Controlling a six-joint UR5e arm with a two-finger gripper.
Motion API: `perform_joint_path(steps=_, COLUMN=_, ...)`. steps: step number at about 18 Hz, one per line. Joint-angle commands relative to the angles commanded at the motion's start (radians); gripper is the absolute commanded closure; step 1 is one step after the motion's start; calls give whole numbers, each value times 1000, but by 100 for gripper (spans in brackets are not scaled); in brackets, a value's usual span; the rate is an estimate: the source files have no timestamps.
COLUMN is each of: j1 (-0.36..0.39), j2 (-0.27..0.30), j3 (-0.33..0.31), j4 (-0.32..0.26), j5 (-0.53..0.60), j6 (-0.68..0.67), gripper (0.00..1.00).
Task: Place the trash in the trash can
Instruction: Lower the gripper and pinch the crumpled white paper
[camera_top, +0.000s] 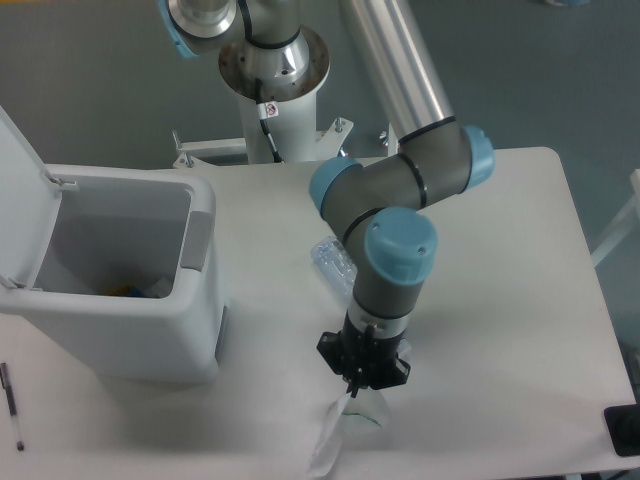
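The packet (335, 440) is hanging limp from my gripper (362, 385), pinched by its top edge so it is dangling clear of the table (520, 300). The fingers are clamping it directly above. I am reading the bin (120, 290), lid open, as waiting well left; the bottle (333, 262) is lying behind the arm.
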Motion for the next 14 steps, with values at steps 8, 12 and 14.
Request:
perform_joint_path(steps=8, j1=52, j2=41, j3=-8, j4=-2, j5=-231, j6=-3, gripper=100)
perform_joint_path(steps=12, j1=86, j2=74, j3=-37, j4=-11, j5=-338, j6=-2, gripper=100)
perform_joint_path(steps=14, j1=94, j2=97, j3=-38, j4=-11, j5=-358, j6=-3, gripper=100)
